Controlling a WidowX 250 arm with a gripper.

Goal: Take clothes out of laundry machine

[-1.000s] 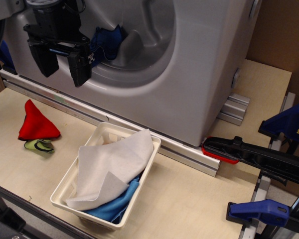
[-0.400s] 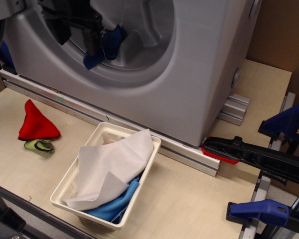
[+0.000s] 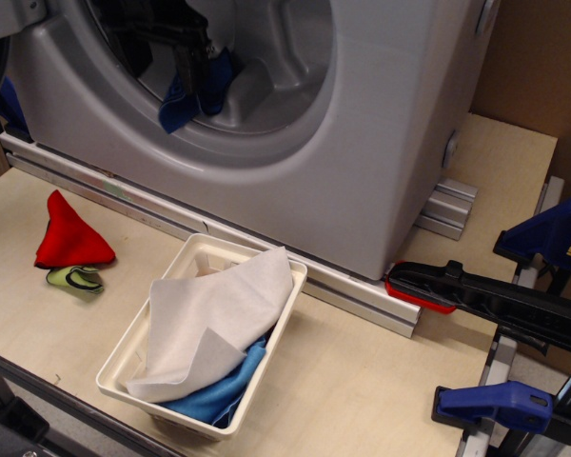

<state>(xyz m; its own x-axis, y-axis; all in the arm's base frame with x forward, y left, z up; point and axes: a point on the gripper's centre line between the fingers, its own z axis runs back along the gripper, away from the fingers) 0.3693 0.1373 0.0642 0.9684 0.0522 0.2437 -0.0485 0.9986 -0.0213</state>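
Your gripper [image 3: 186, 59] sits inside the drum opening at the upper left of the frame, dark against the shadow, and the fingers are still open at the blue cloth [image 3: 192, 90]. The contact itself is hard to read, but the cloth is not held yet. The cloth hangs around and below the fingers, its lower corner draping toward the grey rim of the laundry machine [image 3: 362, 133].

The main risk is that loose corner. If you pull out low, it may drag over the rim or catch on the moulded fin [image 3: 252, 86] just right of the cloth, and a shallow pinch could let it slip back into the drum. Once you hold the cloth, lift before you retreat.

The gripper body also has little room near the upper edge of the opening, so a tilted exit could knock the plastic.

Below, at lower centre, the white basket [image 3: 133, 347] already holds a large white cloth [image 3: 209, 319] over a light-blue cloth [image 3: 224, 390]. If that is your drop point, releasing early would leave the cloth on the wooden table [image 3: 362, 381], perhaps near the red cloth [image 3: 68, 233] and the yellow-green item [image 3: 74, 278] at the left.
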